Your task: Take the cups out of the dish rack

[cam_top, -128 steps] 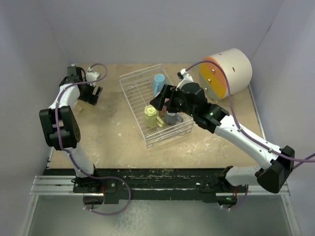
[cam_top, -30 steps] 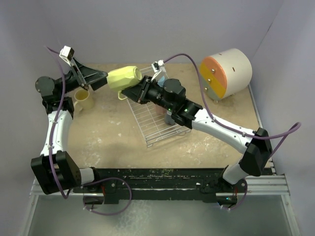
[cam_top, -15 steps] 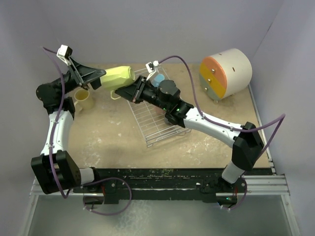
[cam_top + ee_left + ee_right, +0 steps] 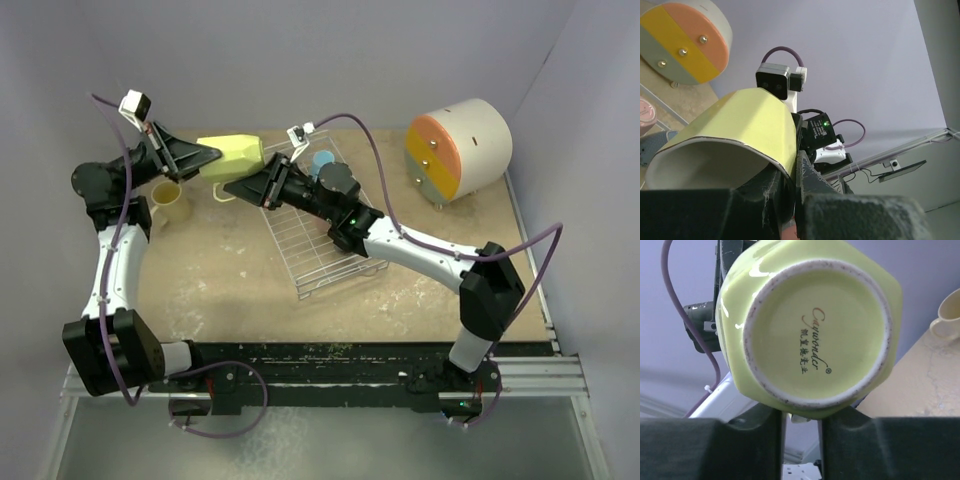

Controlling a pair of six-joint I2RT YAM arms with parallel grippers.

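Pinching the mug (image 4: 232, 156) by its rim in the left gripper (image 4: 794, 172), we should draw the right gripper (image 4: 801, 425), whose grip we cannot tell, away slowly.

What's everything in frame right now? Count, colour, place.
lime green mug: 1, lime green, on its side in the air left of the rack
cream-yellow mug: 1, cream-yellow, upright on the table, far left
light blue mug: 1, light blue, rack's far end
pink mug: 1, pink, seen only from left wrist
grey-blue mug: 1, grey-blue, beside the pink one
dish rack: 1, silver-white wire, table centre
drawer unit: 1, round, cream with orange-yellow front, far right
table: 1, tan
left gripper: shut on the lime green mug's rim
right gripper: at that mug's base, grip unclear
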